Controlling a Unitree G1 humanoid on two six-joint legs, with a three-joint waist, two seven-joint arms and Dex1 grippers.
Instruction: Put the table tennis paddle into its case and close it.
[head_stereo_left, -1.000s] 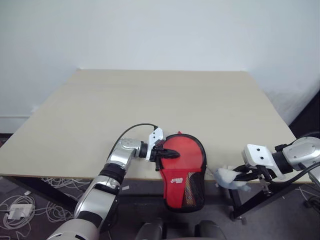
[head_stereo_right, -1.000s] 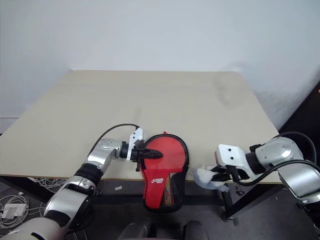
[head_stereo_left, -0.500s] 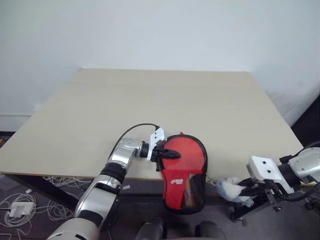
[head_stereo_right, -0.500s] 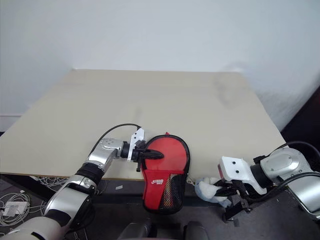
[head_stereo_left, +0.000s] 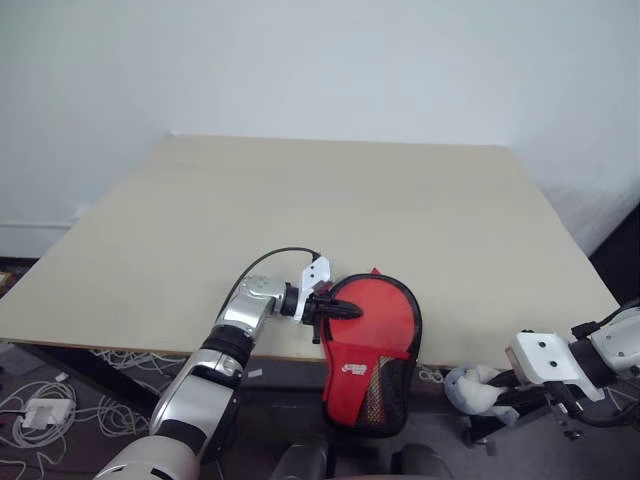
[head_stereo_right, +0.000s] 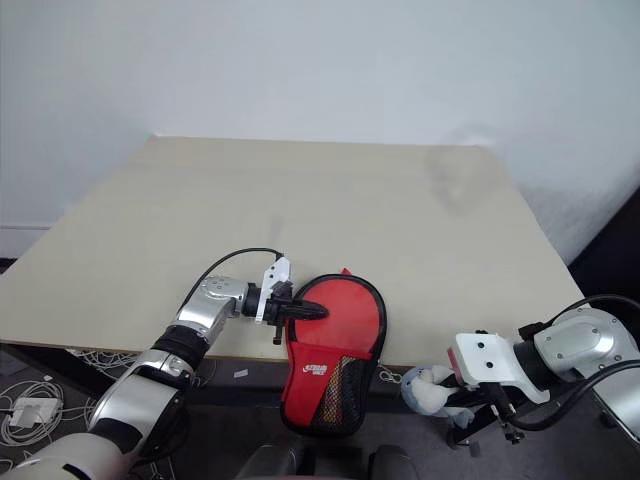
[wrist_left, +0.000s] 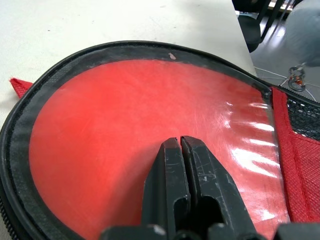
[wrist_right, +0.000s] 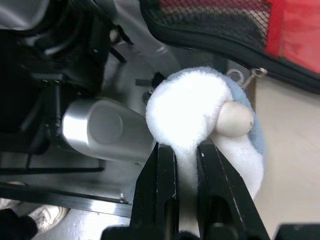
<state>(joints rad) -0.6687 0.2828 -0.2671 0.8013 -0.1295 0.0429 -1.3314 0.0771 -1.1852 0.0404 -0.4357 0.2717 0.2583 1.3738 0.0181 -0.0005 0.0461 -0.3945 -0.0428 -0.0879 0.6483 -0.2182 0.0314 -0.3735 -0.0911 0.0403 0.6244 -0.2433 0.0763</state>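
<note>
Your left gripper (wrist_left: 180, 142) has its fingers pressed together, tips resting on the clear red side of the case (head_stereo_left: 375, 345), which lies at the near edge of the table (head_stereo_left: 330, 210) with its mesh end hanging over. Your right gripper (wrist_right: 186, 150) pinches a white-and-blue plush toy (head_stereo_left: 475, 388), right of the case, below the table edge.

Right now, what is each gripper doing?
Left gripper: shut, tips on the case.
Right gripper: shut on a white-and-blue plush toy.
</note>
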